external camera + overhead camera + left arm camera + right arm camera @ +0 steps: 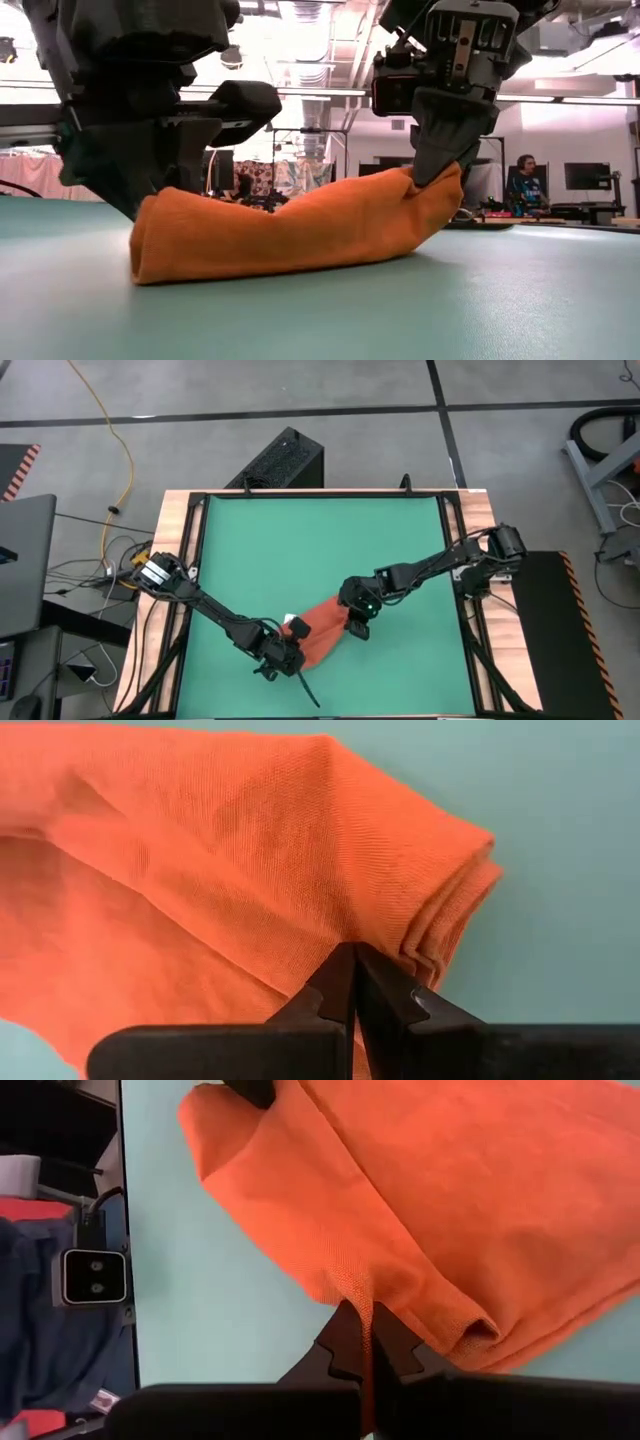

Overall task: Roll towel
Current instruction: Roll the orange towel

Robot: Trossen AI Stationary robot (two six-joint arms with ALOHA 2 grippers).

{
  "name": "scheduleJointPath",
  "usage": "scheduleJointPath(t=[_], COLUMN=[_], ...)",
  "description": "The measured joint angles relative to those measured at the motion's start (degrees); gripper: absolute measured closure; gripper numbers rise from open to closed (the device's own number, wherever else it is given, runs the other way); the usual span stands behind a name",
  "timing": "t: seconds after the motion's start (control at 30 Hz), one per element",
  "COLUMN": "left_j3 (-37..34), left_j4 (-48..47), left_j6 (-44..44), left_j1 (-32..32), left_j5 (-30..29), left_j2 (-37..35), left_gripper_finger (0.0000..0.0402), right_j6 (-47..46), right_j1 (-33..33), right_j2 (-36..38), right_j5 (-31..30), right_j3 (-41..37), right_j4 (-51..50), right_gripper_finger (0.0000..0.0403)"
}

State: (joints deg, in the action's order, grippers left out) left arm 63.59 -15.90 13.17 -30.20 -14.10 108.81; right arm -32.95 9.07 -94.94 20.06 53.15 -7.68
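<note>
I am seeing no readable writing. The towel (322,628), bunched in folds, is lying on the green surface (320,540) near its front. My left end effector (283,657) and right end effector (357,622) are both pinching its opposite ends, fingers closed on cloth.

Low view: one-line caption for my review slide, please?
Both grippers, left and right, pinch opposite ends of the folded orange towel lying on the green table.

We see a robotics laboratory: a green-topped table (320,540) in a wooden frame stands on a grey concrete floor (300,390). Behind it we note monitors (586,176), a seated person (524,180) and loose cables (110,450).
</note>
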Motion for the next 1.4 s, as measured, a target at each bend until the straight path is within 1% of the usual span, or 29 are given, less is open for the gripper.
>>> scheduleJointPath(t=[0.1,0.43,0.5,0.6,0.77,0.93,1.03,1.13,1.23,1.4], left_j3=[0.0,0.0,0.0,0.0,0.0,-1.18,-3.09,-4.72,-4.94,-5.03], left_j4=[0.0,-1.84,-1.84,-1.84,-3.79,-3.56,-2.14,-1.65,-1.68,-1.62], left_j6=[2.58,4.62,4.66,4.69,4.79,4.83,4.83,4.54,4.15,4.33], left_j1=[0.74,3.68,3.99,4.22,4.21,4.2,4.16,4.14,4.09,3.58], left_j5=[-0.12,0.37,1.28,2.74,2.94,3.11,2.92,2.74,2.72,2.18], left_j2=[0.0,0.0,0.0,0.0,0.02,-0.04,-0.22,-0.29,-0.31,-0.24], left_gripper_finger=[0.0401,0.0401,0.0401,0.0402,0.0401,0.0401,0.0401,0.0401,0.0401,0.0401], right_j6=[0.22,1.35,1.56,1.9,1.11,-0.13,-1.57,-2.39,-2.28,-2.38], right_j1=[-0.29,-1.29,-1.85,-2.92,-4.1,-4.82,-5.65,-5.85,-6.05,-6.38], right_j2=[0.0,0.0,-0.28,-2.03,-7.85,-10.68,-10.4,-8.83,-6.96,-5.53], right_j5=[0.27,1.21,1.22,2.2,8.66,9.98,10.07,8.84,7.91,8.84], right_j3=[0.0,0.0,0.0,0.02,0.31,1.65,1.81,1.76,1.73,1.73], right_j4=[0.12,-0.97,-1.65,-2.01,-0.15,0.31,0.2,-0.23,-0.47,-0.98], right_gripper_finger=[0.0393,0.0393,0.0393,0.0393,0.0393,0.0393,0.0393,0.0393,0.0393,0.0393])
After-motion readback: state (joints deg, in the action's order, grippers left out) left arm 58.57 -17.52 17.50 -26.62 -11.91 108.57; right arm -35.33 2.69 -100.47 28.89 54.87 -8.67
